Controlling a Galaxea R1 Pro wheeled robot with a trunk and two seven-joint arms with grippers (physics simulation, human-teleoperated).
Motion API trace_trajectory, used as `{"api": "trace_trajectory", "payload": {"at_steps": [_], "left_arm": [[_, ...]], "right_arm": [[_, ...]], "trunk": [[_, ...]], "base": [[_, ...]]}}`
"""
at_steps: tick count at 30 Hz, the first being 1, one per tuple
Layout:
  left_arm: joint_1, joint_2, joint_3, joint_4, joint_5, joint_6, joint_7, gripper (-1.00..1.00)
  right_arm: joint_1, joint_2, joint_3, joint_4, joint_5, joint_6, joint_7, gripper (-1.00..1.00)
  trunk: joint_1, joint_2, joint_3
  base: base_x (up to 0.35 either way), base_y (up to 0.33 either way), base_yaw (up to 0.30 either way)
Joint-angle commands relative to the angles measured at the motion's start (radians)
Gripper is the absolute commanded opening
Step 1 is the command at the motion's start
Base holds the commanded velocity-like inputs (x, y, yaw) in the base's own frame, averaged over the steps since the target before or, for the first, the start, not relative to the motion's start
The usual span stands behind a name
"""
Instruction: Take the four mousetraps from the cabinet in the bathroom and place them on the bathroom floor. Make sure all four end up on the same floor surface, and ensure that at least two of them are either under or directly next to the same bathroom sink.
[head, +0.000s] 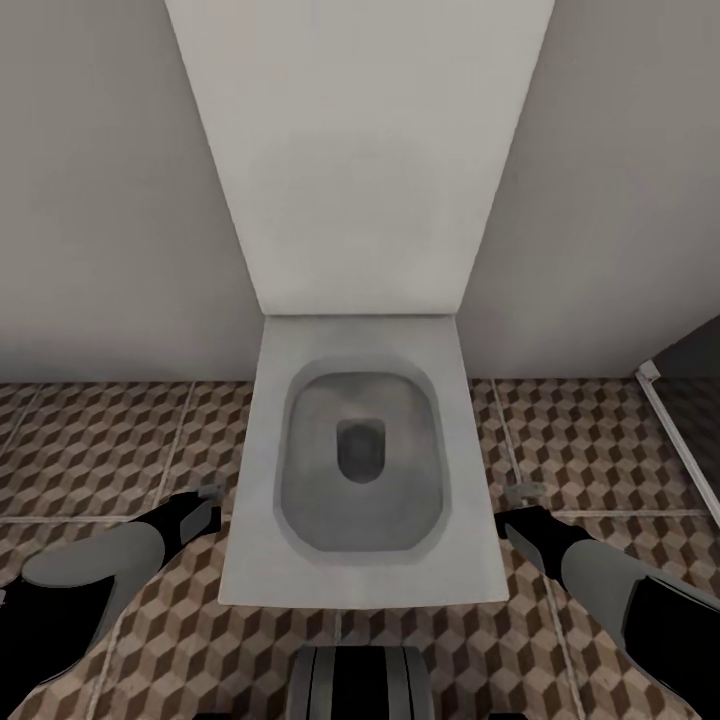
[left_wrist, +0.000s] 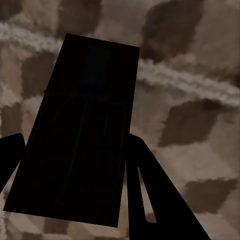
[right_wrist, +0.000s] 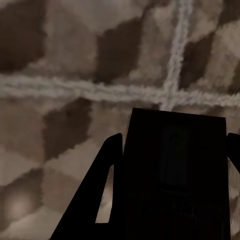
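A mousetrap shows as a dark flat rectangle in the left wrist view, with my left gripper shut on it above the bathroom floor. A second mousetrap sits likewise in my right gripper, which is shut on it just over a grout crossing. In the head view the left gripper and the right gripper hang low on either side of the toilet, each with a small grey board end at its tip. The cabinet and the bathroom sink are out of view.
A white toilet with its lid up stands straight ahead against the grey wall, between my arms. A dark opening with a pale frame is at the right. Patterned floor tiles stretch to both sides. My base is at the bottom edge.
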Motion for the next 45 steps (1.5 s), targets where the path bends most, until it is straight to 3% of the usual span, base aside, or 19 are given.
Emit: {"api": "trace_trajectory", "payload": {"at_steps": [1, 12, 27, 33, 39, 45], "left_arm": [[-0.001, 0.001, -0.008, -0.002, 0.009, 0.002, 0.004, -1.00], [-0.001, 0.000, -0.008, -0.002, 0.009, 0.002, 0.004, -1.00], [-0.001, 0.001, -0.008, -0.002, 0.009, 0.002, 0.004, -1.00], [-0.001, 0.001, -0.008, -0.002, 0.009, 0.002, 0.004, -1.00], [-0.001, 0.001, -0.008, -0.002, 0.009, 0.002, 0.004, -1.00], [-0.001, 0.001, -0.008, -0.002, 0.009, 0.002, 0.004, -1.00]], "right_arm": [[0.000, -0.002, 0.008, -0.004, -0.007, 0.005, -0.002, -1.00], [-0.002, -0.018, 0.004, -0.001, -0.008, -0.003, 0.128, -1.00], [-0.002, -0.028, -0.001, 0.001, -0.008, -0.012, 0.140, -1.00], [-0.002, -0.028, -0.001, 0.002, -0.009, -0.019, 0.140, -1.00], [-0.002, -0.028, -0.001, 0.002, -0.009, -0.020, 0.139, -1.00], [-0.002, -0.028, -0.001, 0.002, -0.009, -0.020, 0.138, -1.00]], "trunk": [[0.000, 0.000, -0.001], [0.000, 0.000, -0.001], [0.001, -0.001, -0.012], [0.004, -0.002, -0.035], [0.004, -0.002, -0.035], [0.007, -0.004, -0.059]], "base": [[0.000, 0.000, 0.000], [0.000, 0.000, 0.000], [0.000, 0.000, 0.000], [0.000, 0.000, 0.000], [0.000, 0.000, 0.000], [0.000, 0.000, 0.000]]}}
